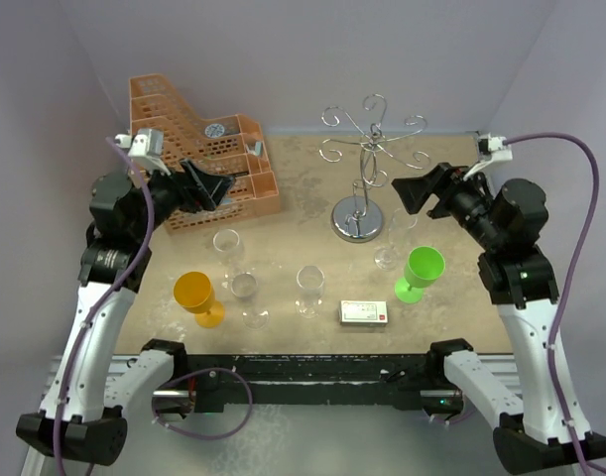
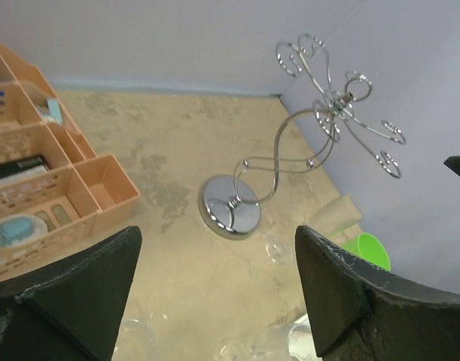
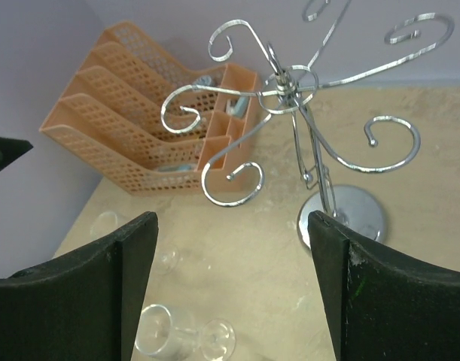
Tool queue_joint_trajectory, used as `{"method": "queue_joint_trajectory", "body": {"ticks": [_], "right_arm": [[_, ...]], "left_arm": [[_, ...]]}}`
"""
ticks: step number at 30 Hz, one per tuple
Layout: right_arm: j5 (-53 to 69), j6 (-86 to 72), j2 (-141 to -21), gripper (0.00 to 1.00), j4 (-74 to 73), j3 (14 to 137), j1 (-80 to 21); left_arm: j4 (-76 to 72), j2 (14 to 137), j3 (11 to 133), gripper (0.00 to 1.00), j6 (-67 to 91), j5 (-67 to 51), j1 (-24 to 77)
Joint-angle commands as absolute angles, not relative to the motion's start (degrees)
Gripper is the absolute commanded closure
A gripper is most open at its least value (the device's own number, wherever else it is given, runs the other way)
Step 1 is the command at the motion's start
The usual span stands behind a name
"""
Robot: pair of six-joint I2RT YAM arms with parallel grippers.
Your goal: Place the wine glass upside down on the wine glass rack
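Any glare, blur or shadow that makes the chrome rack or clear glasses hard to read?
Top external: soft, even light, only faint shadows; the wine glass rack glints at its base, and the clear glasses nearly vanish against the tabletop. Left wrist: rack sharp, bright glare on its base, jaws dark in the foreground. Right wrist: rack arms crisp, glasses low in frame pale but readable.
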State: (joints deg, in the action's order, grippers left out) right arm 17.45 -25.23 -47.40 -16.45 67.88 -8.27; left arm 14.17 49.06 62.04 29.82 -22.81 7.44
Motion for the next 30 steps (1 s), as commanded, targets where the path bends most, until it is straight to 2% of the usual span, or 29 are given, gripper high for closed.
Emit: {"method": "queue_joint_trajectory", "body": {"ticks": [1,9,12,15,22,30], "right_arm": [[20.14,-23.80,-49.64,0.18,-20.54,69.56,-8.59],[21.46,-24.83,-51.65,0.24,-18.22,65.53,-8.70],[16.14,-25.59,-51.85,0.25,-17.88,64.77,-8.71],[8.49,-26.10,-51.86,0.31,-18.29,63.45,-8.70],[-7.35,-25.64,-54.68,0.37,-23.19,61.62,-8.70],[-6.30,-22.15,-59.95,0.55,-30.34,62.11,-8.78]], "left_arm": [[11.48,52.45,63.56,0.21,34.25,-29.90,7.52],[18.55,56.57,63.29,0.27,35.93,-14.21,22.96],[16.43,59.55,62.56,0.30,37.86,-11.48,27.81],[15.01,63.21,64.09,0.34,38.78,-8.08,32.29],[9.43,66.02,63.75,0.36,41.00,-6.94,34.42],[7.29,66.36,62.50,0.36,42.27,-6.61,34.61]]}}
